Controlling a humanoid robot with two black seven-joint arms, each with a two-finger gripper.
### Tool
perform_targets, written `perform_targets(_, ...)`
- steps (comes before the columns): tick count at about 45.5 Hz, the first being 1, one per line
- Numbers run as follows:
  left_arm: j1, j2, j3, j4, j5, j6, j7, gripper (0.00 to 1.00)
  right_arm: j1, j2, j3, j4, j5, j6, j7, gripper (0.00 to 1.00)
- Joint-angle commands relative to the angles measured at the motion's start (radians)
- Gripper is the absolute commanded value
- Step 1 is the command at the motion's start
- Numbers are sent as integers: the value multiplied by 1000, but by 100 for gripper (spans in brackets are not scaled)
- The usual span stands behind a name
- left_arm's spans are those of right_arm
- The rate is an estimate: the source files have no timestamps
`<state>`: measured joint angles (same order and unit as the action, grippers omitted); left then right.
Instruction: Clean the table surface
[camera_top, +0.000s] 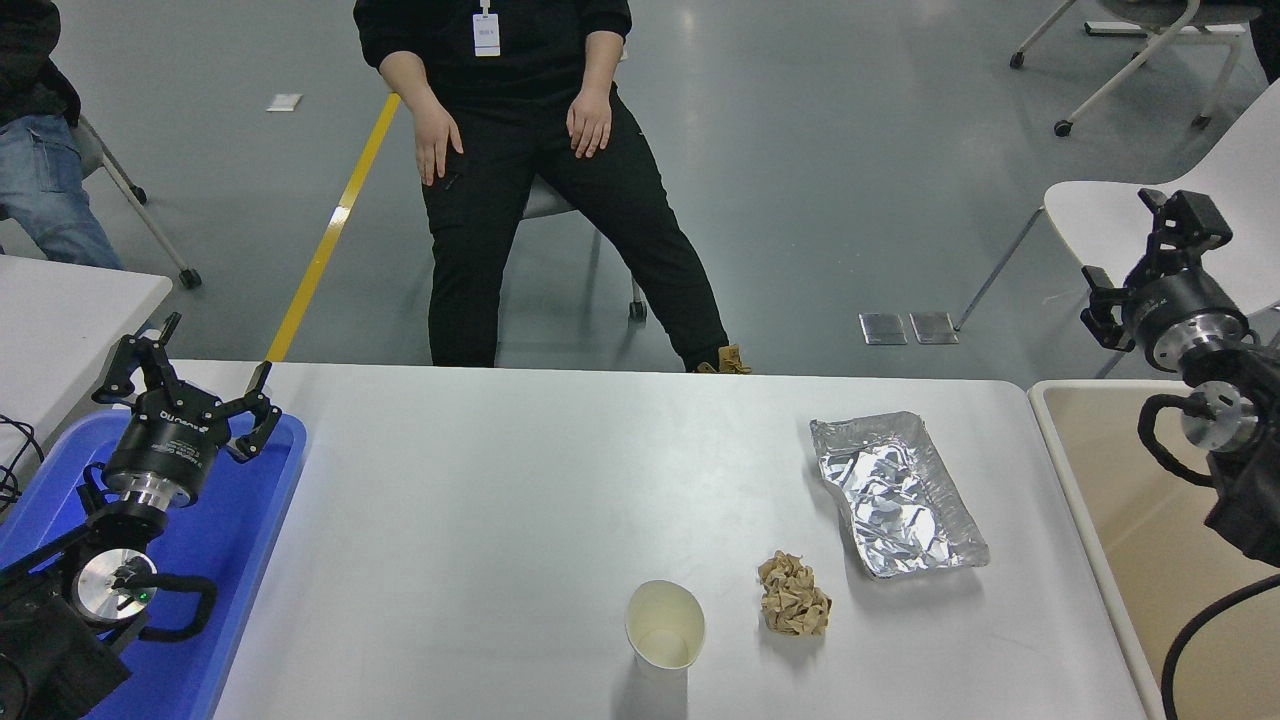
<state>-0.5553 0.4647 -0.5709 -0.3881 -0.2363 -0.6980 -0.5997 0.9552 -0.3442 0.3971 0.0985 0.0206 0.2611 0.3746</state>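
The big white desk (480, 520) holds three things near its right end. A paper cup (665, 628) stands upright close to the near edge. Just beside it lies a crumpled brown paper ball (794, 594). A shiny foil tray (895, 493) lies farther back. The left hand (186, 373) is open above a blue bin (235, 530) at the left edge. The right hand (1150, 255) is up past the right edge, over a beige bin (1150, 500). A person (530, 150) sits behind the far edge.

Glossy table surface (480, 520); crinkled foil tray (897, 495) (shiny metal); crumpled brown paper wad (794, 594).
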Motion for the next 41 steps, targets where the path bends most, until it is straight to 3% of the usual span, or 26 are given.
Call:
perform_targets(1, 0, -1, 0, 0, 0, 0, 1, 100, -7, 2, 2, -2, -1, 0, 0, 100)
perform_targets(41, 0, -1, 0, 0, 0, 0, 1, 100, -33, -10, -7, 1, -1, 3, 0, 100)
